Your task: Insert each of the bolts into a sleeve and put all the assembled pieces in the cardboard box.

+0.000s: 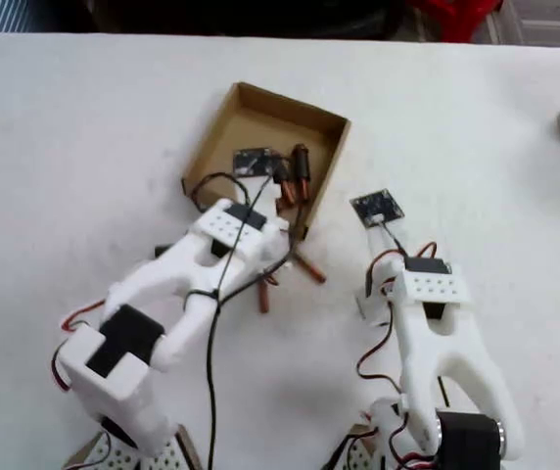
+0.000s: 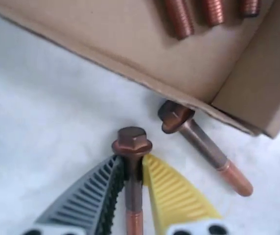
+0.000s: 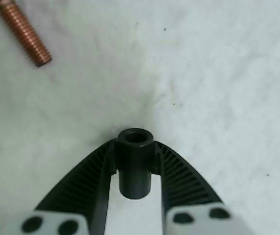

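L gripper (image 2: 132,159) clamped on bolt (image 2: 131,143), shank cut off, R gripper (image 3: 135,147) grasping sleeve (image 3: 135,169), cardboard box (image 2: 105,39) partly cropped

Bright, even light — the white table (image 1: 84,117) glares pale, shadows on it soft and faint.

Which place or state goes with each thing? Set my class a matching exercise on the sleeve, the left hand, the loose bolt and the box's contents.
Things:
1. black sleeve
2. left hand
3. loose bolt
4. threaded pieces

Matches:
A. on the table beside the cardboard box
B. inside the box
C. shut on a bolt
D. between the right hand's fingers

Pairs: 1-D, 2-C, 3-A, 4-B
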Controlling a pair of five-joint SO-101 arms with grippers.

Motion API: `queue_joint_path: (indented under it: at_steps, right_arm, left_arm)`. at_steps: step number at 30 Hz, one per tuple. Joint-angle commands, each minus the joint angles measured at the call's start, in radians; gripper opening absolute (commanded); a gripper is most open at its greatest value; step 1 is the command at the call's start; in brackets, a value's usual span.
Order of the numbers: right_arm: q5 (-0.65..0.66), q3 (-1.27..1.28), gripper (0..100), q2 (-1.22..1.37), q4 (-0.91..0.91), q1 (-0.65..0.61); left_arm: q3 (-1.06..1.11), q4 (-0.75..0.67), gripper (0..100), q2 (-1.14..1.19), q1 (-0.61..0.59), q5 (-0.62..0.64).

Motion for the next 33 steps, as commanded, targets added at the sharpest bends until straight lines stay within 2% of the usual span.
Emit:
queue_joint_path:
  at_steps: [1,6,11,14,18,23,29,33]
  right_arm:
    - [0.003,-0.005,1.8,-0.031,-0.013,-0.010]
    - [0.003,0.003,1.8,-0.047,-0.030,-0.016]
    - [-0.005,0.060,1.8,-0.159,-0.050,-0.022]
    - [-0.012,0.124,1.8,-0.286,-0.050,-0.073]
    - [-0.138,0.212,1.8,-0.472,-0.076,-0.185]
    - [-0.250,0.322,1.8,-0.641,-0.246,-0.249]
    - [-0.313,0.356,1.8,-0.693,-0.421,-0.358]
    - [-0.316,0.373,1.8,-0.691,-0.567,-0.444]
  left_arm:
    - [-0.038,0.049,2,-0.007,-0.019,-0.089]
    - [0.018,0.052,2,-0.133,-0.021,-0.230]
    - [0.207,-0.140,2,-0.308,-0.085,-0.298]
    - [0.307,-0.258,2,-0.380,-0.151,-0.354]
    - [0.368,-0.336,2,-0.453,-0.219,-0.388]
    - [0.390,-0.347,2,-0.489,-0.266,-0.390]
    - [0.390,-0.347,2,-0.489,-0.272,-0.390]
    - [0.382,-0.347,2,-0.489,-0.320,-0.388]
